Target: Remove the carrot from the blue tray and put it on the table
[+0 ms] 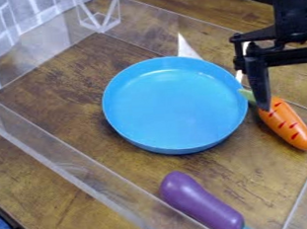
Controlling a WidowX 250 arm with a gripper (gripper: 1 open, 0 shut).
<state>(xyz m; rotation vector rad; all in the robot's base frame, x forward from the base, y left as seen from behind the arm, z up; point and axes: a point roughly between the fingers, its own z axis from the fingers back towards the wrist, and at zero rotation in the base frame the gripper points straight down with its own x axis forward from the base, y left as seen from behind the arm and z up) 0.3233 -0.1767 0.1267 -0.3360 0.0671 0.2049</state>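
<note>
Single black arm enters from top right, wrist pointing steeply down. Claw (275, 62) spread wide, holding nothing. One thin dark finger (261, 74) hangs nearly vertical on the left side; the other sits beyond the right frame edge, out of view. A horizontal black bar joins them above.
</note>
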